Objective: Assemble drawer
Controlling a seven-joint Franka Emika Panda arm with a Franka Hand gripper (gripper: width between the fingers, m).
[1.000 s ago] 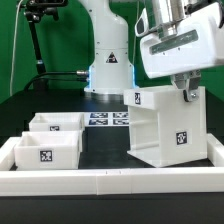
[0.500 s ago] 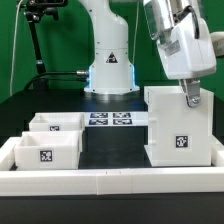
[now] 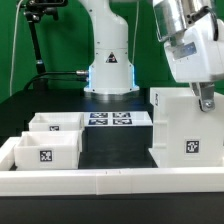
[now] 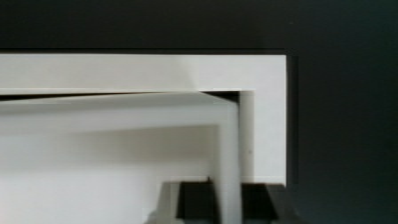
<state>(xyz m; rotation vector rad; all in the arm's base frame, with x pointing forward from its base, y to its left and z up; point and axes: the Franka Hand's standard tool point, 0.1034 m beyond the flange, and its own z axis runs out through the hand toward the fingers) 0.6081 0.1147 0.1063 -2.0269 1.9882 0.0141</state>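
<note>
The tall white casing [image 3: 185,125] stands at the exterior view's right, its square tag facing the camera. My gripper [image 3: 206,103] comes down from above and is shut on the casing's top wall near its right end. In the wrist view the casing [image 4: 125,130] fills the lower left, and its thin wall runs between my dark fingers [image 4: 199,203] at the gripper [image 4: 235,205]. Two small white trays sit at the exterior view's left: the front tray [image 3: 47,150] shows its tag, and the rear tray [image 3: 58,124] is just behind it.
A low white rim wall [image 3: 110,180] runs along the front and left of the work area. The marker board [image 3: 120,119] lies flat in the middle, in front of the arm's base [image 3: 110,70]. A black stand is at the back left.
My gripper has moved toward the exterior view's right with the casing in it. The casing has turned and slid right, so its tagged face now looks broader. The trays have not moved.
</note>
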